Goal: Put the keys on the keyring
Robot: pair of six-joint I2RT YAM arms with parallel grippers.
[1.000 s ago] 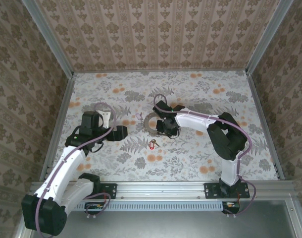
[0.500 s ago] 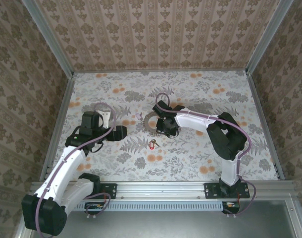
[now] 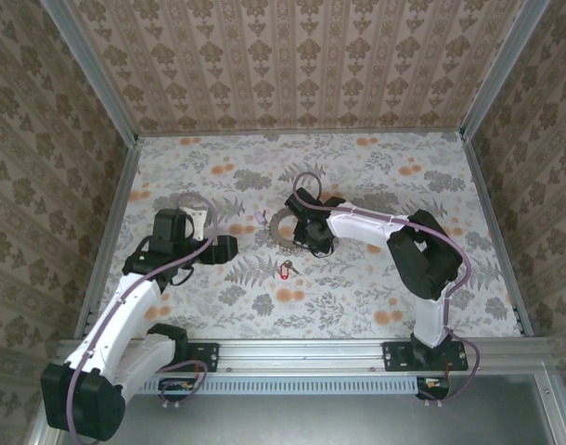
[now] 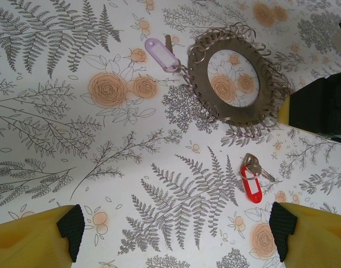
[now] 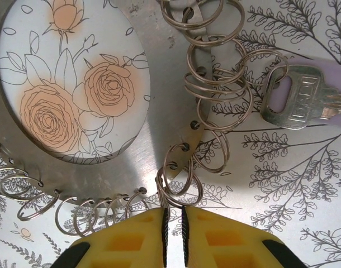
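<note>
- Keyring (image 4: pixel 197 75), a flat metal plate ring edged with small split rings, lies flat on the floral table (image 3: pixel 376 297).
- Right gripper (image 5: pixel 173 223): I read the jaws as squeezed almost together on one split ring (image 5: pixel 179 181) at the rim.
- Keys (image 4: pixel 251 181), red-tagged, lie at the keyring's 6 o'clock, near but apart.
- Left gripper (image 4: pixel 176 229): spread wide, holding nothing.
- Purple-tagged key (image 4: pixel 162 47) sits at the rim's 10 o'clock.

No legible text found: the silver key (image 5: pixel 296 100), beyond and rightward of the jaws of the right gripper (image 5: pixel 173 226), bears unreadable embossed marks.
</note>
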